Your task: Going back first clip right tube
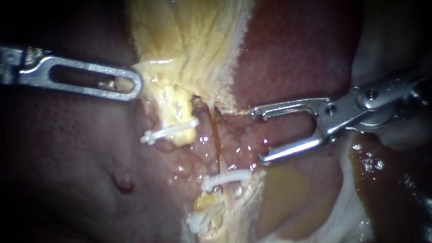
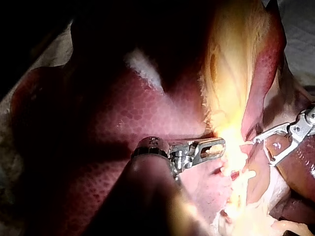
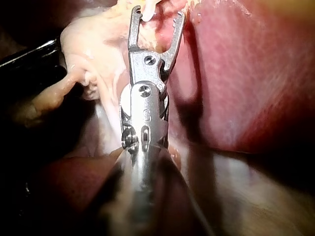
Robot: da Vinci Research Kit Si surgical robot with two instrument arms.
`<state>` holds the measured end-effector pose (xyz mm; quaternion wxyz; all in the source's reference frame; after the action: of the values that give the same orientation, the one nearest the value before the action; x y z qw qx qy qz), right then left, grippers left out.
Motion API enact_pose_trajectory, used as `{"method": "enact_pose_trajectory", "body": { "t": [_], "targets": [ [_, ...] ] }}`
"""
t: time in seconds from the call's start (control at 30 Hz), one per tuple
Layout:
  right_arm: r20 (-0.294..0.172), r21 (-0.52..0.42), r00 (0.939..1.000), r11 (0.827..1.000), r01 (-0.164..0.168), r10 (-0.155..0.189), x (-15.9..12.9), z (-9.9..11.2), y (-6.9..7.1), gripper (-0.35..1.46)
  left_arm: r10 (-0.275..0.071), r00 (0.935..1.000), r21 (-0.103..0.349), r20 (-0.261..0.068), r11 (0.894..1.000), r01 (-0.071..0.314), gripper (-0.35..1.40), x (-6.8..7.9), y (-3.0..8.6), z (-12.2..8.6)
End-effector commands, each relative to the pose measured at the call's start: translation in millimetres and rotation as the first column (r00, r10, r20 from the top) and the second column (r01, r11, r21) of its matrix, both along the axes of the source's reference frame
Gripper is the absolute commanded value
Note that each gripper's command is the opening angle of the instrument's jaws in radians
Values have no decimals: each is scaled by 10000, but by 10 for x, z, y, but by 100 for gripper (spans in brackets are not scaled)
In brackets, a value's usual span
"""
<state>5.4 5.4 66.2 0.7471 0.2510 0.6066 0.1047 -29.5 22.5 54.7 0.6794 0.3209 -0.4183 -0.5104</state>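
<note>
Gaping wide, the jaws of your right instrument (image 1: 259, 136) hold nothing. They sit just beside the right tube (image 1: 217, 142), a thin orange string. A white clip (image 1: 227, 178) sits across that tube, near the lower jaw's tip but not touching it. A second clip (image 1: 169, 132) sits further left. Your left instrument (image 1: 133, 87) pinches the edge of the yellow tissue (image 1: 193, 45). The dark red liver (image 1: 297, 41) lies around it all.

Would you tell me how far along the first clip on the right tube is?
Done: a white clip sits across the right tube. In hand: the right instrument, its end effector open and empty, lies beside that tube, clear of the clip. Left: probably drawing it back from the tissue. The left instrument rests at the yellow tissue above.
</note>
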Motion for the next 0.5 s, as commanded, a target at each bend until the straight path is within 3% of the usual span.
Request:
{"method": "enact_pose_trajectory", "body": {
  "t": [0.03, 0.33, 0.5],
  "targets": [
    [-5, 7, 10000, 10000, 10, -10, -1, -1, 1, 50, 31, 10000, -12, 11, 10000, -31, -35, -2, -2, 3],
    [-47, -14, 10000, 10000, 58, -58, -12, -7, 3, 50, 238, 9997, -66, 105, 9997, -237, -35, -24, -16, 32],
    [-3, -6, 10000, 10000, -17, 17, -22, -12, 6, 50, 416, 9991, -47, 64, 9991, -416, -35, -39, -19, 51]
  ]
}}
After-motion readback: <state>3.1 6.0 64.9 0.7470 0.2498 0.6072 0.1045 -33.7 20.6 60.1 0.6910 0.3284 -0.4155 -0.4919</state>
